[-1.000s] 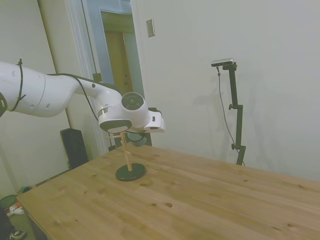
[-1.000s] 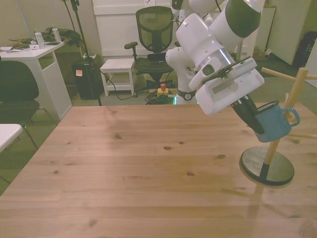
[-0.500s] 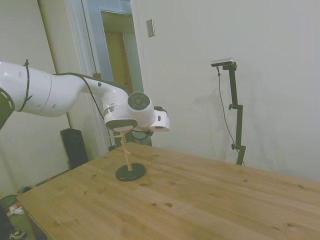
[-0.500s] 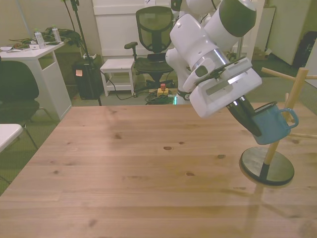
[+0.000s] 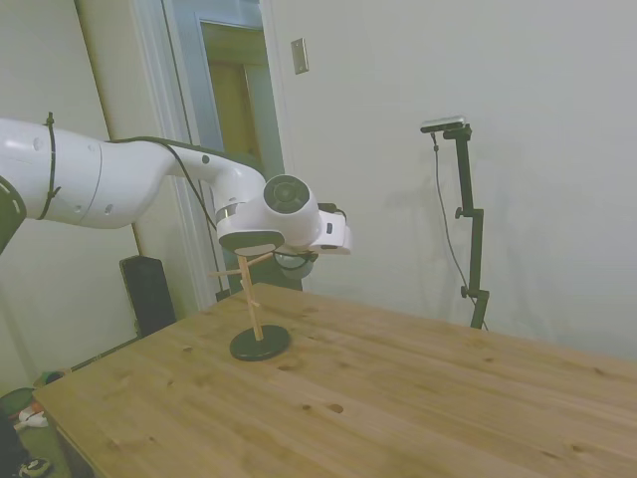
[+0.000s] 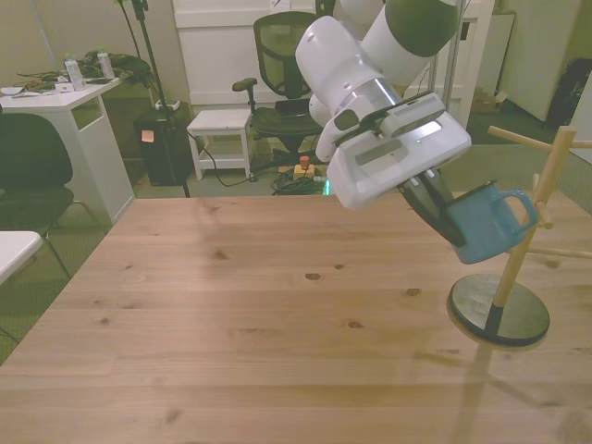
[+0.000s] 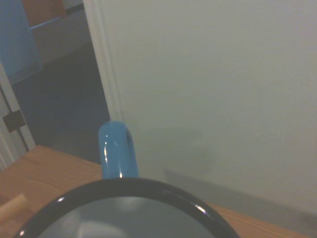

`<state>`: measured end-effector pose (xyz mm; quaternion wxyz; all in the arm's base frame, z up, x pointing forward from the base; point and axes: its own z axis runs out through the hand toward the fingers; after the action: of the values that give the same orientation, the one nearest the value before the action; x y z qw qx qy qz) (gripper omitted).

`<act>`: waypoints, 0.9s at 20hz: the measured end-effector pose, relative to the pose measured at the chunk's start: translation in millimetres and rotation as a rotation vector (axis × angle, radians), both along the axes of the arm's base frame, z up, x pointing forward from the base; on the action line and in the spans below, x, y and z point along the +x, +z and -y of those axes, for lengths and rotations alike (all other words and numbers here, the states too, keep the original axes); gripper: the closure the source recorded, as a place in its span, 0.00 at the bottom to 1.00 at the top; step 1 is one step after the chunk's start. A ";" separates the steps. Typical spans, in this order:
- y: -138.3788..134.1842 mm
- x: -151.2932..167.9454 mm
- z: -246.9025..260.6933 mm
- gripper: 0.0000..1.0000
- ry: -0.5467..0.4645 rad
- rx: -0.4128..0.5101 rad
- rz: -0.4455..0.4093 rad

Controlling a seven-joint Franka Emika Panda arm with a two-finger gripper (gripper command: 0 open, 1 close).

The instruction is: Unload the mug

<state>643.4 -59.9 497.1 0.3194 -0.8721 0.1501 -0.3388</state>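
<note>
Blue mug (image 6: 483, 223) gripped at the rim by the closed pincer (image 6: 448, 226), tilted, in the air just beside the wooden rack (image 6: 527, 242) above the bench (image 6: 231, 314). Risk: handle may catch a peg and tip the rack.

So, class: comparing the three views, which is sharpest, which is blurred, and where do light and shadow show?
Front view: sharpest, evenly lit, the mug and its wooden rack crisp. Side view: dim, greenish and soft, with faint shadows on the wall. Wrist view: the mug's rim is close and blurred, small glints on rim and handle.
</note>
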 end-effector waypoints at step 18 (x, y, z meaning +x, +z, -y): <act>-5.6 -37.6 134.2 1.00 -0.273 -0.038 -0.259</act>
<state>605.8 -194.0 491.5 0.2317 -0.8859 0.3007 -0.2666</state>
